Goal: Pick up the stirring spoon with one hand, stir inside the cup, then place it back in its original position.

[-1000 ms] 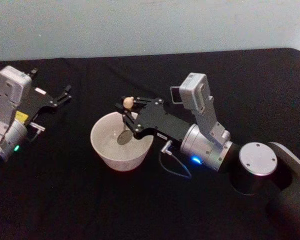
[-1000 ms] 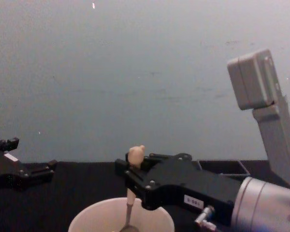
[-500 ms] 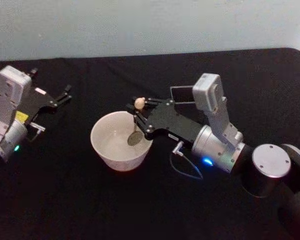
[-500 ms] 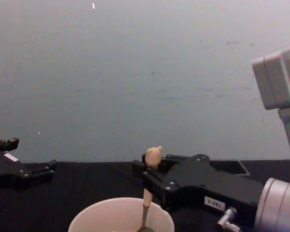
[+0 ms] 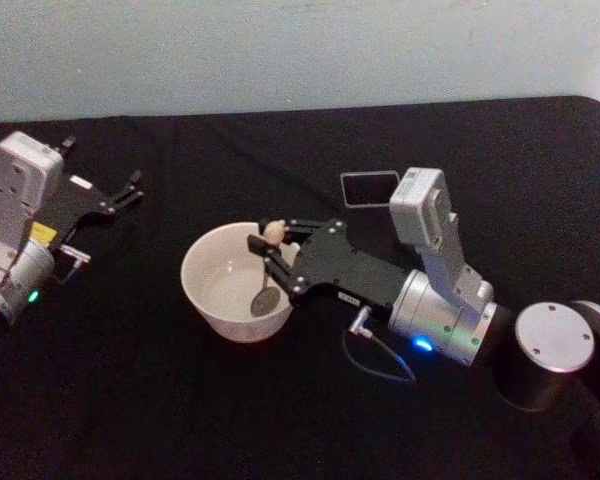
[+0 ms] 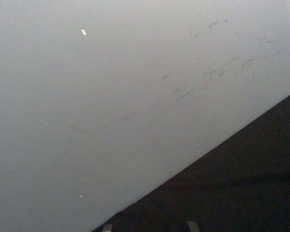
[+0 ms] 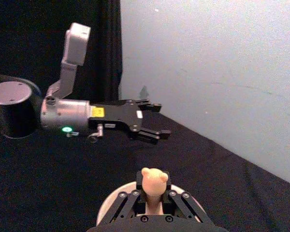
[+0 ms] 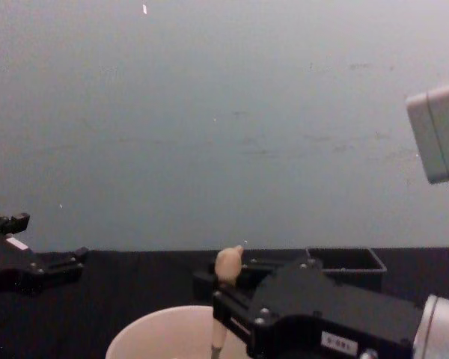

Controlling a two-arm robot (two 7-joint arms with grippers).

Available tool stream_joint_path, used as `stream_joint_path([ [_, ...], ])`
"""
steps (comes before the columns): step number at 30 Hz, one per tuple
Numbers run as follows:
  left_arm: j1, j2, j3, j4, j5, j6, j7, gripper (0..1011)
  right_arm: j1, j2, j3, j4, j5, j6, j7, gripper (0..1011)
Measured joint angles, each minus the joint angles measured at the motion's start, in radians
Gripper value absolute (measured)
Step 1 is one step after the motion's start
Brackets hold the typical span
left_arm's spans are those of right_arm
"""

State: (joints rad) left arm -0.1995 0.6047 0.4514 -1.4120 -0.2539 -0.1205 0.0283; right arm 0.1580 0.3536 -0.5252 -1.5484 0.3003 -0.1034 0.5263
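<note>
The right pincer (image 5: 273,252) is clamping narrowly on the spoon (image 5: 268,270), its fingers pinching the beige handle just under the little animal-head knob. The spoon is hanging close to upright from that grip. Its shiny bowl is dipping inside the cup (image 5: 196,262), toward the side nearest the right arm; whether it is touching the bottom I cannot tell.

Stirring looks to be the step in hand. To do it well, the pincer should be tracing small, even circles that carry the spoon round the inside without pressing on the wall. The cup is standing loose on the black table (image 5: 180,420), so a push on its rim could be sliding or tipping it. A firm pinch and an upright handle should be stopping the spoon from swivelling between the fingers.

The pincer's black body is overhanging the cup's rim on the right, so there is little room for going lower. The dark square box (image 5: 370,188), where the spoon belongs, is sitting behind the right wrist, near the cup but apart from it. The left pincer (image 5: 132,190) is resting far off to the left, fingers spread and empty, leaving open table on that side.
</note>
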Motion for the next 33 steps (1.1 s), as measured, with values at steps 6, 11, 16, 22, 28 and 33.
stream_joint_path([
  [6, 0.000, 0.000, 0.000, 0.000, 0.000, 0.000, 0.000, 1001, -0.002, 0.003, -0.017, -0.005, 0.004, 0.001, 0.014, 171],
  [11, 0.000, 0.000, 0.000, 0.000, 0.000, 0.000, 0.000, 1001, 0.006, -0.004, -0.029, -0.002, 0.004, 0.000, 0.016, 171],
  [16, 0.000, 0.000, 0.000, 0.000, 0.000, 0.000, 0.000, 1001, 0.021, -0.019, -0.038, 0.014, 0.003, -0.004, 0.011, 171],
  [22, 0.000, 0.000, 0.000, 0.000, 0.000, 0.000, 0.000, 1001, 0.050, -0.052, -0.043, 0.053, -0.009, -0.011, -0.010, 171],
  [28, 0.000, 0.000, 0.000, 0.000, 0.000, 0.000, 0.000, 1001, 0.073, -0.077, -0.034, 0.086, -0.020, -0.017, -0.033, 171],
  [33, 0.000, 0.000, 0.000, 0.000, 0.000, 0.000, 0.000, 1001, 0.081, -0.083, -0.020, 0.097, -0.025, -0.018, -0.046, 170],
])
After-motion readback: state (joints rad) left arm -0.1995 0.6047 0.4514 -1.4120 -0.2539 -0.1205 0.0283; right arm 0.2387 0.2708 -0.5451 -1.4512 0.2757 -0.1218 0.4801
